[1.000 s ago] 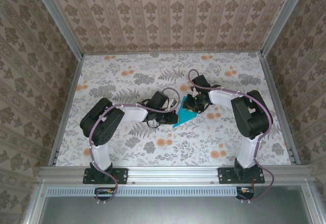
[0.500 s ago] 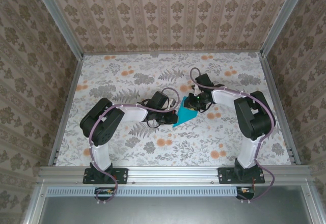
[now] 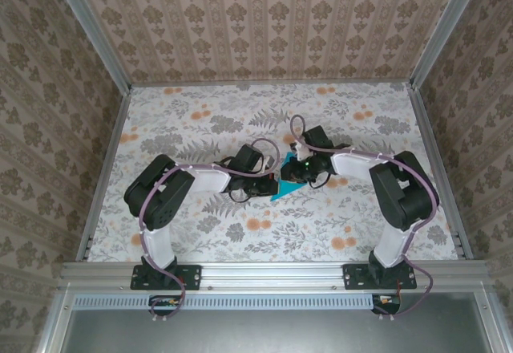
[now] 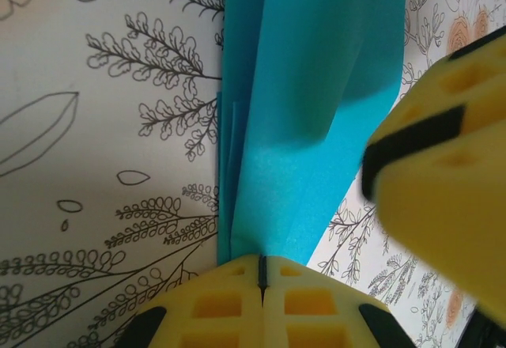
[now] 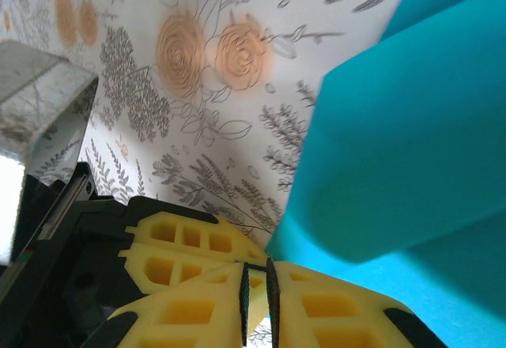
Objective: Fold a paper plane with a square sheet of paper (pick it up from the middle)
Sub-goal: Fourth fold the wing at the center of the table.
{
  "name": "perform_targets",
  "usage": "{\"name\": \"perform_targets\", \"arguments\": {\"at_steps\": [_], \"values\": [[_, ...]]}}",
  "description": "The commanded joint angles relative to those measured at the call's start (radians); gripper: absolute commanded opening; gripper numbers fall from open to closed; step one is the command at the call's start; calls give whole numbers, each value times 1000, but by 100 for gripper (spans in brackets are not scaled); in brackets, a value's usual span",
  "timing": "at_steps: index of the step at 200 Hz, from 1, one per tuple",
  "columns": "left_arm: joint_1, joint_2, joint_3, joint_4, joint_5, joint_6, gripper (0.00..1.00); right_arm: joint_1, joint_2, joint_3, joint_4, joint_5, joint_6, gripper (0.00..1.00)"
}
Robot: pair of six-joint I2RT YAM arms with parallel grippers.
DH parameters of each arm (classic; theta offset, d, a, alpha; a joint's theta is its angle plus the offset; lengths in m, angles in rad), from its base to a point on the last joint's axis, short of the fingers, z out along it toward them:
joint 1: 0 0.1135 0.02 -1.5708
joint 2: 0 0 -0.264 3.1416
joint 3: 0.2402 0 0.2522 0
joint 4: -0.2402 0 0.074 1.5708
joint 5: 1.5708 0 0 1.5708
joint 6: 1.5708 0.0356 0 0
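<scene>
**Both claws meet at the blue paper, mid-counter**

In the left wrist view, the left claw point(image 4: 262, 261) has its yellow pads pressed flat together. The lower edge of the paper plane point(image 4: 308, 126) runs straight into the seam between them, so this claw is clamped on the paper. From those tips the teal sheet rises toward 12 o'clock, its layered fold lines showing along the 9 o'clock side. A blurred yellow finger point(image 4: 451, 206) of the other claw looms at 3 o'clock, close against the sheet.

In the right wrist view, the right claw point(image 5: 257, 267) stands nearly closed, with only a thin dark slit between its pads. The paper plane point(image 5: 411, 126) billows up toward 2 o'clock, and its lowest corner comes down to the fingertips (whether it actually sits inside the slit cannot be told).

Seen from above, the left claw point(image 3: 275, 183) comes in from 9 o'clock and the right claw point(image 3: 295, 172) from 3 o'clock. They are nearly touching over the paper plane point(image 3: 280, 193), which lies near the middle of the flower-printed counter point(image 3: 200, 128), slanted roughly from 1 to 7 o'clock. Patterned walls point(image 3: 264, 24) stand at 9, 12 and 3 o'clock.
</scene>
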Motion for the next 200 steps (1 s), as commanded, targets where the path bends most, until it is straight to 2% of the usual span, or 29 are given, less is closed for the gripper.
{"name": "perform_targets", "arguments": {"at_steps": [1, 55, 149, 181, 200], "values": [[8, 24, -47, -111, -38, -13, 0, 2, 52, 35, -15, -14, -24, 17], [8, 36, -38, -129, -30, -9, 0, -35, 112, 63, -32, 33, -33, 14], [9, 43, -54, -151, -26, -16, 0, -237, 196, 139, 24, 85, -15, 11], [9, 44, -53, -143, -26, -20, 0, -279, 125, 135, 85, 46, -13, 10], [8, 45, -51, -145, -31, -22, 0, -274, 34, 66, 162, -6, 4, 10]]}}
